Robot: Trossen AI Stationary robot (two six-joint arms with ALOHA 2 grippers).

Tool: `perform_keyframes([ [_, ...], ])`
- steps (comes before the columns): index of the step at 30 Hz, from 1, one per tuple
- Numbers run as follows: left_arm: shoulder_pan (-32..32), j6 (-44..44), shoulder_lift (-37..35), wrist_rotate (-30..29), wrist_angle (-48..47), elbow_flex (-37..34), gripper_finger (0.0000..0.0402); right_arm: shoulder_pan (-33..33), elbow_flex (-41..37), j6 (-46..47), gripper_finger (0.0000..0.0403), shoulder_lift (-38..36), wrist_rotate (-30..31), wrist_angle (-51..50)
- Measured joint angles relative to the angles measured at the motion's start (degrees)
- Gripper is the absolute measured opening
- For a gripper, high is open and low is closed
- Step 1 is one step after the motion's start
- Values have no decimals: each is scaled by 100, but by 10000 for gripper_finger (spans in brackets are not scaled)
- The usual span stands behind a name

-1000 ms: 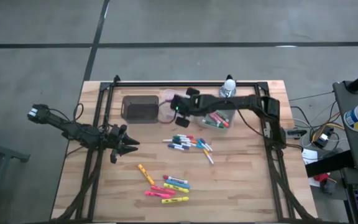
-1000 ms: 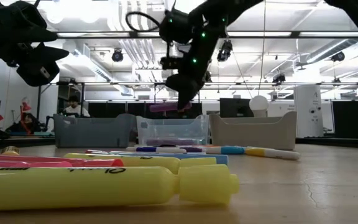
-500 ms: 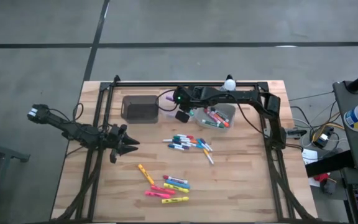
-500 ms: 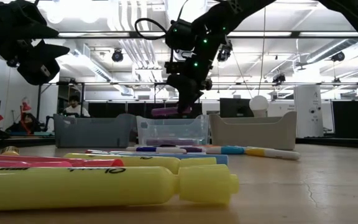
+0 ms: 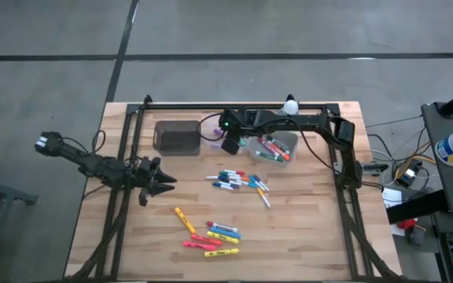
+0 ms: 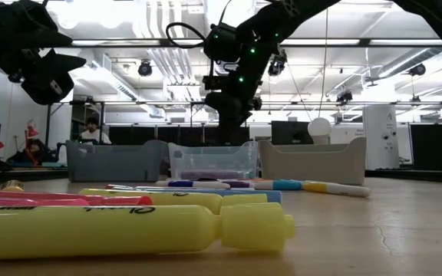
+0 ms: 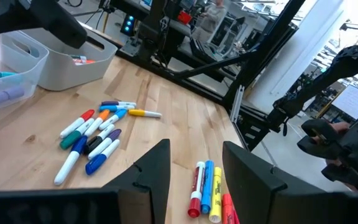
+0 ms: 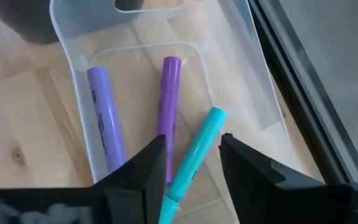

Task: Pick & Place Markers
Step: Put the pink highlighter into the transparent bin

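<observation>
High view: the right gripper (image 5: pixel 228 144) hangs over the clear bin (image 5: pixel 212 137), between the dark bin (image 5: pixel 177 137) and the grey bin (image 5: pixel 272 147) of markers. White-bodied markers (image 5: pixel 238 180) lie clustered mid-table, mostly crosswise; neon markers (image 5: pixel 211 237) lie nearer the front. The left gripper (image 5: pixel 160 183) waits over the table's left side.

Low view: a yellow marker (image 6: pixel 136 228) lies crosswise in the foreground, cap to the right.

Left wrist view: its fingers (image 7: pixel 157 168) stand apart, empty.

Right wrist view: the fingers (image 8: pixel 143 165) are spread, holding nothing. In the clear bin lie a lavender marker (image 8: pixel 104 121), a purple marker (image 8: pixel 168 106) and a teal marker (image 8: pixel 194 154), roughly parallel along the bin's length, the teal one slanted.
</observation>
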Motion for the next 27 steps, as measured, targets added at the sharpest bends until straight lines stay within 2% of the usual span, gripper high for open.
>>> perform_keyframes([
  [6, 0, 2, 2, -2, 2, 0, 140, 56, 0, -129, 163, -8, -63, -7],
  [11, 2, 39, 2, -2, 2, 0, 140, 336, -2, -273, 159, -153, -361, -12],
  [27, 2, 18, 2, -2, 2, 0, 140, 2139, -2, -265, 135, -363, -487, -451],
])
